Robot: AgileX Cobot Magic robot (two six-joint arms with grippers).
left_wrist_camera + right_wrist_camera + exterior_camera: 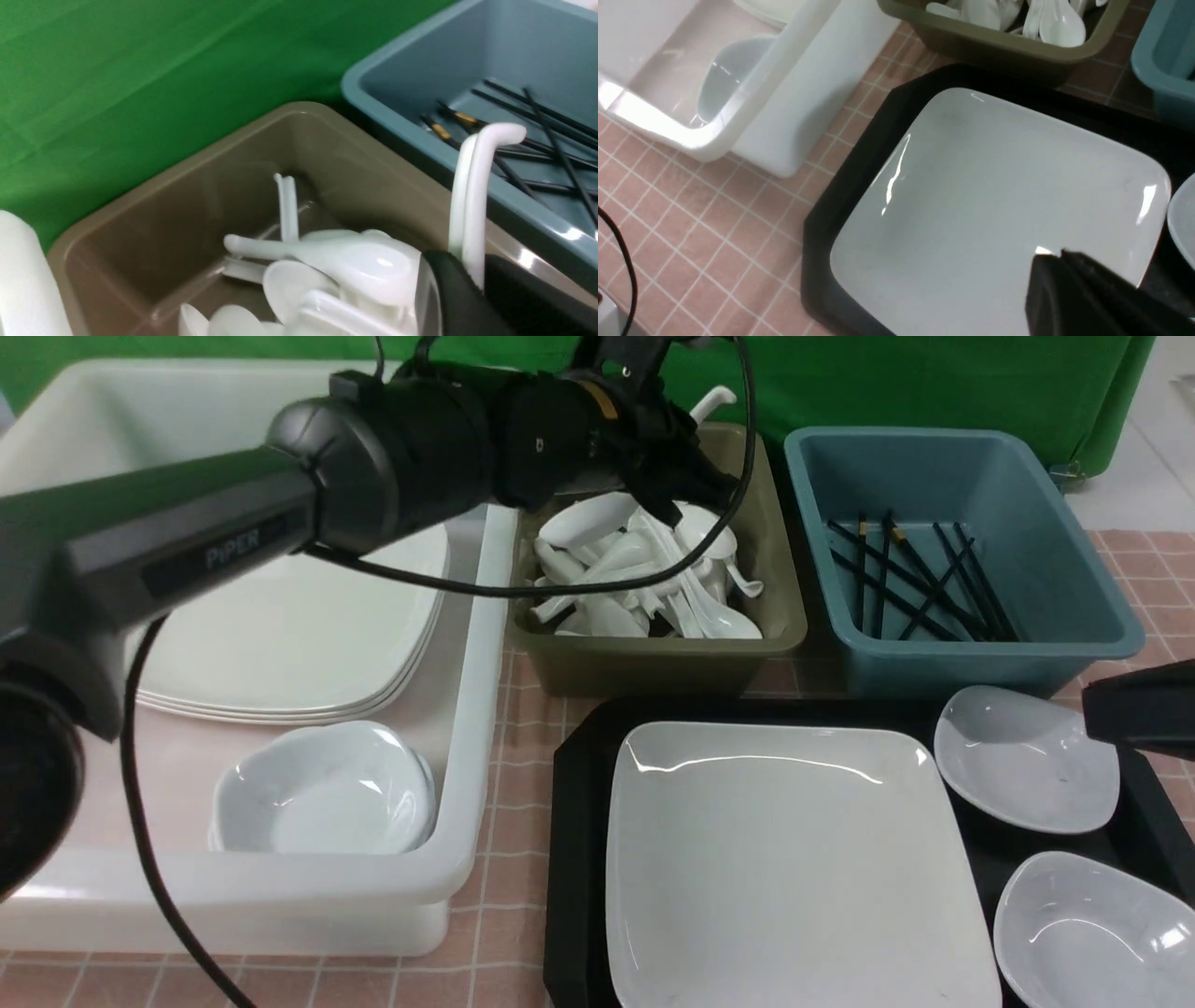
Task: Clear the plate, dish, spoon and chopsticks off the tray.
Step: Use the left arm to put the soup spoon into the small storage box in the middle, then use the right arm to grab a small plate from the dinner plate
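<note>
While our left hand [474, 284] reaches out over the olive tub [653, 667], we see it clenched on the spoon [472, 196]: the black fingers [448, 284] pinch its lower part, and the white curved handle stands upright above them, over the heap of other white spoons [607, 560] lying in that tub. Just beside it, on our right, stands the blue tub [980, 658], where the chopsticks [920, 583] lie crossed on the floor, black, with gold tips toward the far wall. Nearer to us the black tray [579, 859] sits on the pink checked bench [504, 933]. The large square plate [794, 859] lies flat in the tray and fills its left and middle part. A small rounded dish [1027, 770] and a second one [1092, 929] lie on the tray just to the right of the plate. Our right hand [1057, 261] hangs at the right side of the tray, its fingers pressed together with nothing between them. In the right wrist view its dark tips show against the plate's glossy surface, but they do not touch it. On our left a white tub [476, 709] holds a stack of square plates [299, 635] and a white bowl [322, 789].
</note>
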